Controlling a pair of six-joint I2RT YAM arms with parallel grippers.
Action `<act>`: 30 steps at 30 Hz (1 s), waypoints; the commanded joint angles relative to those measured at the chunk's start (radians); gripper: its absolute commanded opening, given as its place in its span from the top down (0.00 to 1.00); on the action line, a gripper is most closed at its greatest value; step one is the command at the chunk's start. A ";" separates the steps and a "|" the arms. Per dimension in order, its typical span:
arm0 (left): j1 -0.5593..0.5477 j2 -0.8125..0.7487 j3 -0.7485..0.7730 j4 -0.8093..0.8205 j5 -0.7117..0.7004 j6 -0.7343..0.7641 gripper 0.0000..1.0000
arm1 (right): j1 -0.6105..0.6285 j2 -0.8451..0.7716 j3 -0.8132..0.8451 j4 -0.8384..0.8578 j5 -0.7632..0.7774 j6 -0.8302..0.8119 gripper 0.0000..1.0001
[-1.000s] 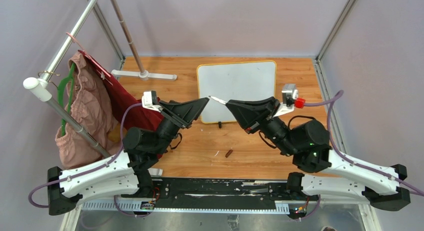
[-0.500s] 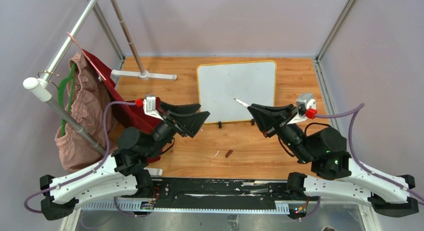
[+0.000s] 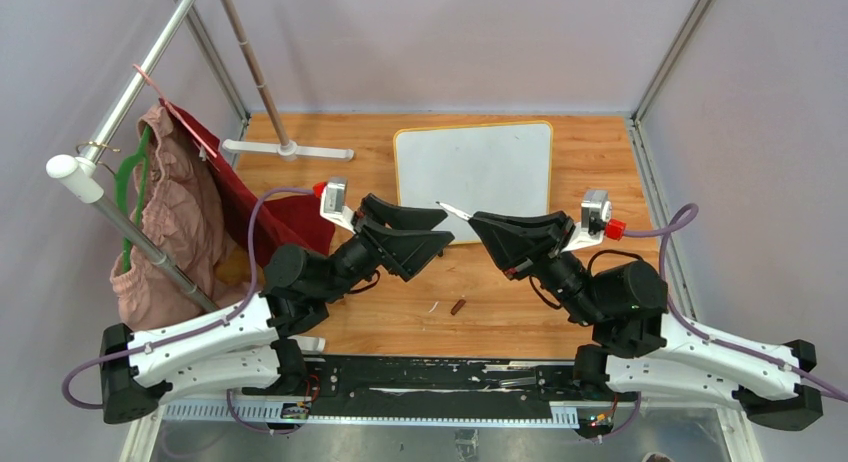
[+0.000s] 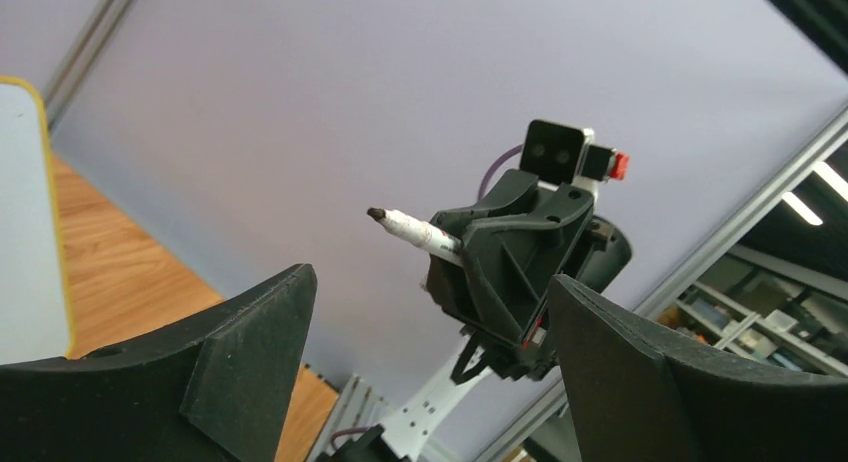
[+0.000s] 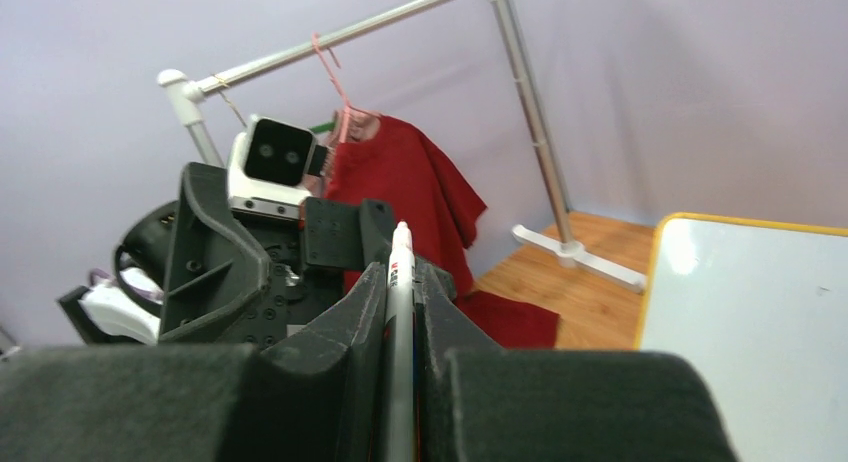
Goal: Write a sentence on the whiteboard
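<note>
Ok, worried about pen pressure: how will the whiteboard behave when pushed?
Probably stiff: the whiteboard stands propped up with straight edges. It looks thin, so likely light, and may slide on the smooth wooden table. Propped up, it may tip.

You are working in a robotics lab test cell. Around the wooden table [image 3: 600,152] stand aluminium frame posts [image 3: 677,47] carrying plain lilac panels [image 3: 450,42] on three sides. Along the table's near edge a black mounting rail [image 3: 430,377] holds both arm bases, with purple cables [image 3: 650,234] looping above it. On the table sit staged props: a whiteboard [image 3: 480,172] and a clothes rack [image 3: 300,150] hung with garments [image 3: 165,222]. Past the panel on the table's right, your left wrist view catches metal shelving [image 4: 770,317] and strip lights [image 4: 830,179].
</note>
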 commanded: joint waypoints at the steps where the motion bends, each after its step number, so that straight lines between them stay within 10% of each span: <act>1: -0.006 0.018 0.021 0.177 -0.017 -0.070 0.10 | -0.009 0.025 0.022 0.141 -0.074 0.077 1.00; 17: -0.006 0.100 0.101 0.234 -0.022 -0.158 0.50 | -0.009 0.051 0.038 0.157 -0.117 0.094 1.00; 30: -0.006 0.091 0.077 0.226 -0.016 -0.196 0.57 | -0.009 0.056 0.028 0.233 -0.099 0.077 1.00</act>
